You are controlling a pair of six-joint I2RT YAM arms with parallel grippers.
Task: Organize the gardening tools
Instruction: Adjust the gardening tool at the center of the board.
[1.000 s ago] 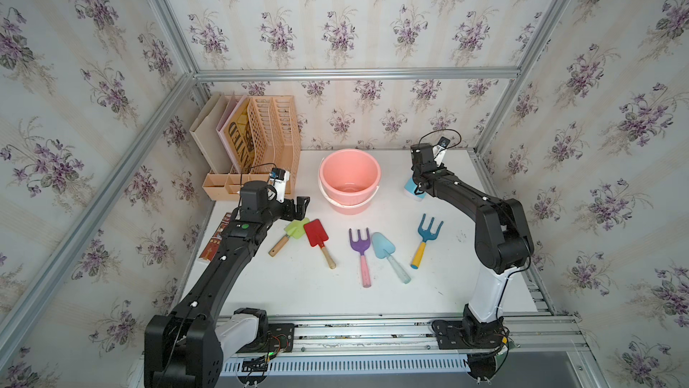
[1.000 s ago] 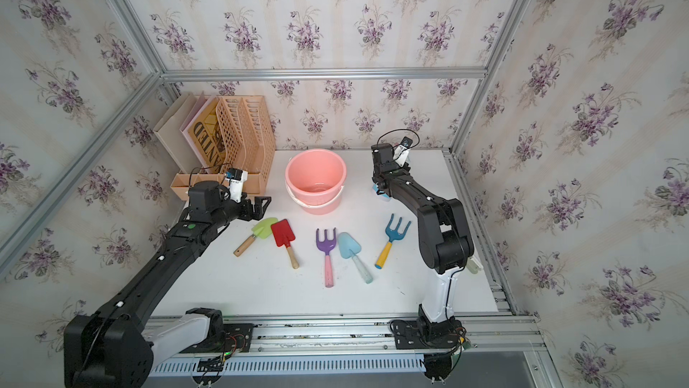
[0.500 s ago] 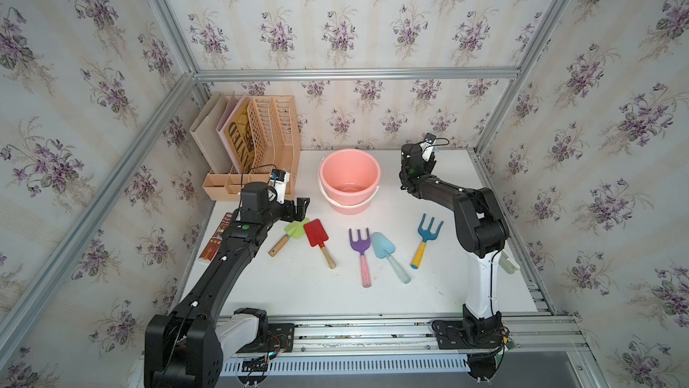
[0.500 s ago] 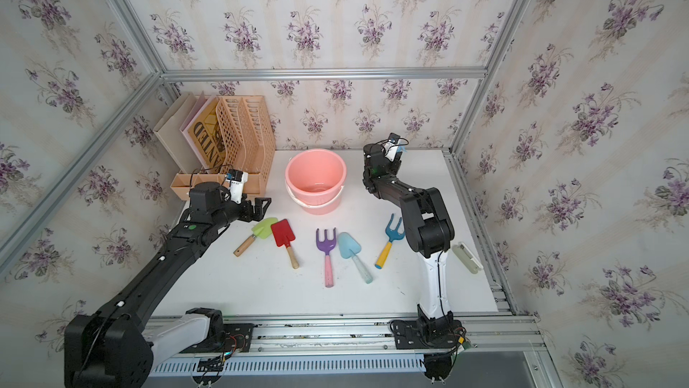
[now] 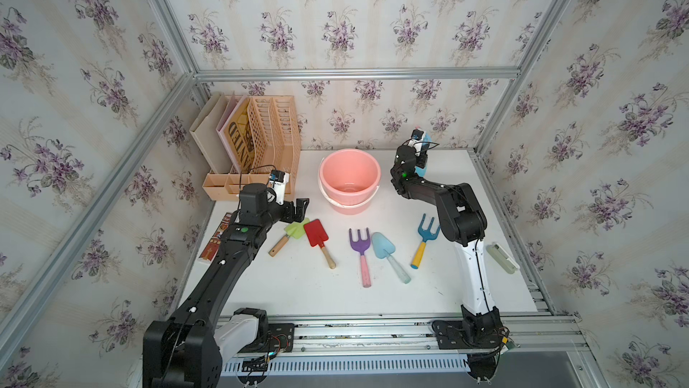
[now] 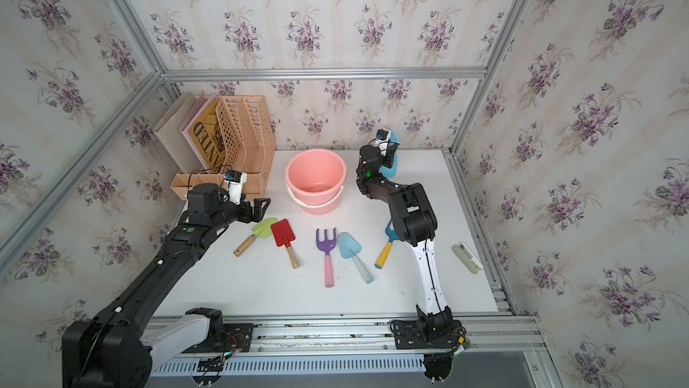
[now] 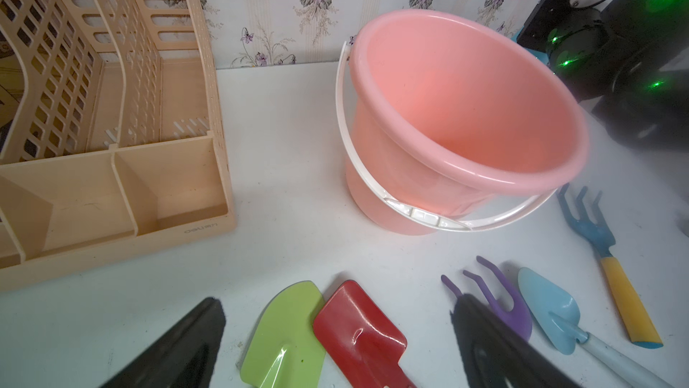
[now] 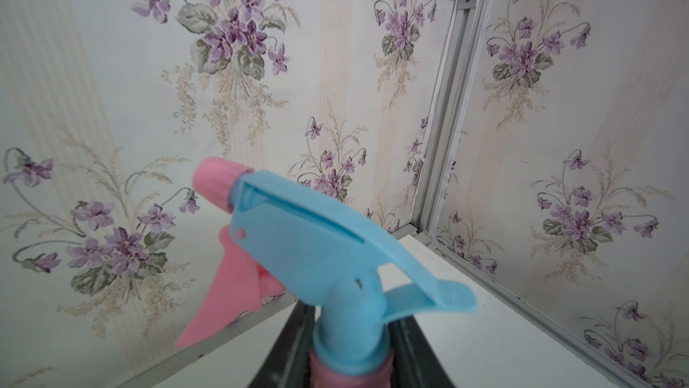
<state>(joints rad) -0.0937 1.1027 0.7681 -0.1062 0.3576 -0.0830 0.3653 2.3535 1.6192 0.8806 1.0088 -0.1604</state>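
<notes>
Hidden: spray bottle (image 6: 390,170) body, mostly behind arm.
Right gripper (image 8: 350,352): clamped on bottle neck.
Left gripper (image 7: 337,306): spread wide, empty.
Writing: board (image 5: 240,140) "NTED", cut off.

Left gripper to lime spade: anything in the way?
Nothing visible. The open left gripper hovers over the lime spade; the red spade lies against its blade on one side.

Robot test cell, aluminium frame (image 5: 354,74), wallpapered walls (image 5: 335,13)
</notes>
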